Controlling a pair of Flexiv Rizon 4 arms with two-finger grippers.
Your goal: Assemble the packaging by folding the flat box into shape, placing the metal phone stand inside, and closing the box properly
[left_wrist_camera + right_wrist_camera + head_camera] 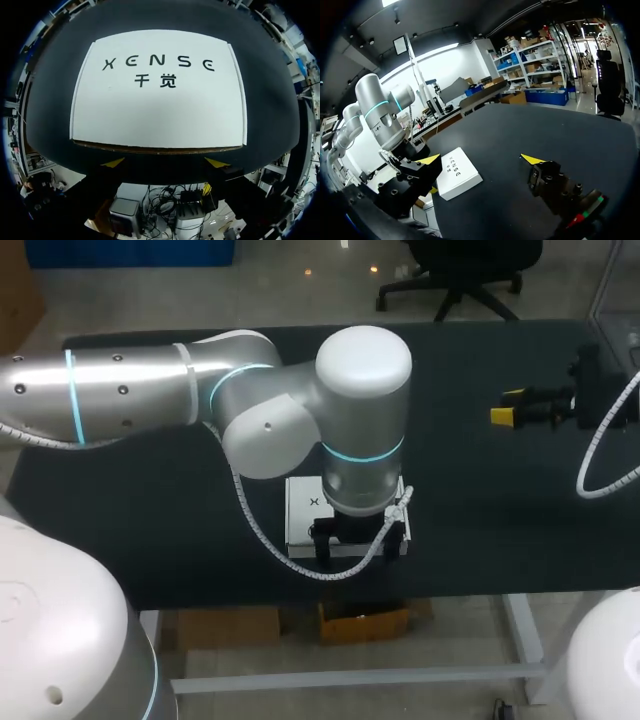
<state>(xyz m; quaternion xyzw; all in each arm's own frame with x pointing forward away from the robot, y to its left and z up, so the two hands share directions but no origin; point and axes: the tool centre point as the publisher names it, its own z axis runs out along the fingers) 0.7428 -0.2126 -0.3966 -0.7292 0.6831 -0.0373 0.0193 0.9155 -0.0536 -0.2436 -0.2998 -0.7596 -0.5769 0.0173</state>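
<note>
**Dark tabletop (480,520) with a white box (303,510) under the left arm (365,410)**

The tabletop is a dark, matte sheet. The white box lies flat on it, close to the near edge and a little left of the middle, with its printed face up. In the left wrist view the top panel looks closed and level, and a thin brown cardboard line shows along the side nearest the fingers.

The left arm comes in from the left and bends down over the box, hiding its right part in the head view. The left end effector (165,162) hangs at the box's near side. Its yellow tips are spread wide, roughly in line with that edge, and hold nothing. I cannot tell whether they touch the cardboard.

The right end effector (506,406) sits well apart, over the far right of the tabletop. Its fingers are also wide apart, with only bare tabletop between them. From its wrist view the box lies ahead of it, beside the left arm.
</note>
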